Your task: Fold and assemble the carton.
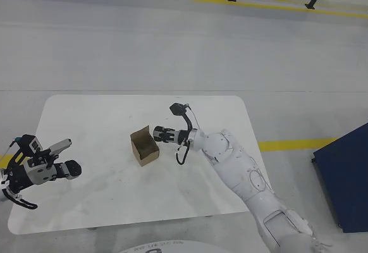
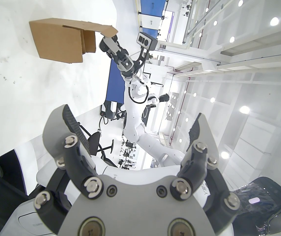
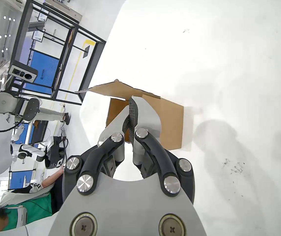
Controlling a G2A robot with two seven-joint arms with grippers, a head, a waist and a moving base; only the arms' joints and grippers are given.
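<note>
A small brown carton (image 1: 145,145) stands near the middle of the white table (image 1: 95,120), its top open and one flap raised. In the top view my right gripper (image 1: 158,135) is at the carton's right side. The right wrist view shows that gripper (image 3: 132,99) shut, its tips against the carton (image 3: 171,121) at the open edge under the flap. The left wrist view shows the carton (image 2: 56,40) with its flap bent over those fingertips (image 2: 108,42). My left gripper (image 1: 69,158) hangs open and empty over the table's left edge, far from the carton, with its fingers (image 2: 68,121) spread wide.
White tabletop lies on all sides of the carton. A dark blue panel (image 1: 361,171) stands on the floor to the right of the table. Yellow floor lines (image 1: 298,145) run beside it.
</note>
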